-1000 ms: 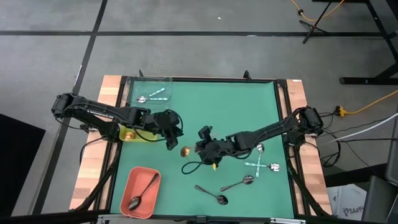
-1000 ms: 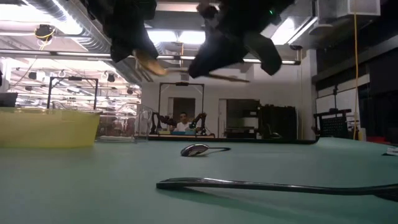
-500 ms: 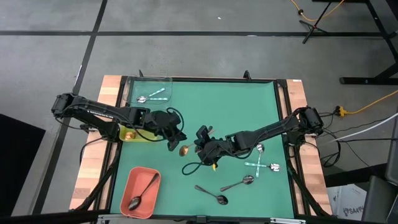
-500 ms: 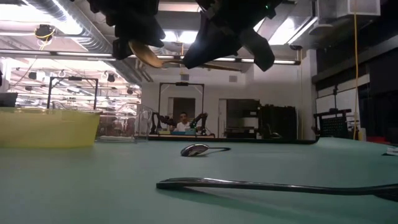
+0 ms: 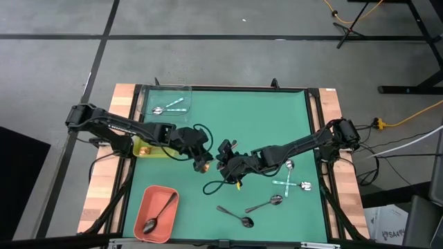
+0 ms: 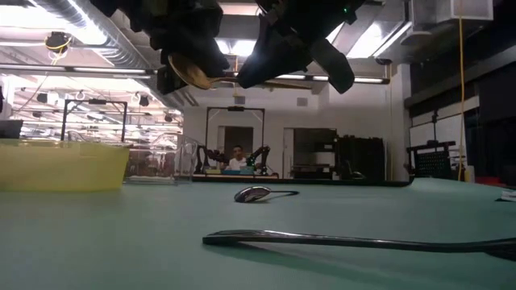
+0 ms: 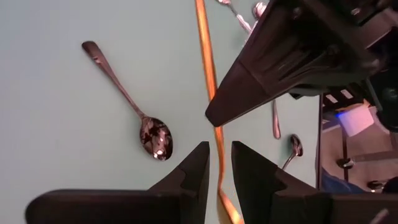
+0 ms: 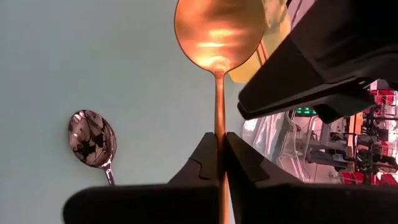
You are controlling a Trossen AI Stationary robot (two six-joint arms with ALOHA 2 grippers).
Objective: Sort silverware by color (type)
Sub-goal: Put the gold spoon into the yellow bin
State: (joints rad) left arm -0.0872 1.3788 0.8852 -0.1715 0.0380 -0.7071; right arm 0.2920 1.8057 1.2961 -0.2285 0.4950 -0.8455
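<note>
- green table mat [image 5: 263,124] in a workshop; lit room beyond in the low view.
- salmon tray [image 5: 156,213] with one dark spoon; yellow tray [image 5: 147,151] by the left arm; clear tray [image 5: 166,101] with silver spoons.
- right gripper [image 8: 219,155] clenched on the handle of the copper spoon [image 8: 219,37], held above mid-table.
- left gripper [image 7: 217,163] straddles the same spoon's handle, jaws slightly apart; contact cannot be told.
- loose spoons [image 5: 277,200] lie on the mat's right and near side.

A robotics lab: beyond the green table [image 6: 242,242], ceiling ducts [image 6: 89,28], equipment racks [image 6: 359,157] and another robot rig [image 6: 234,157].
</note>
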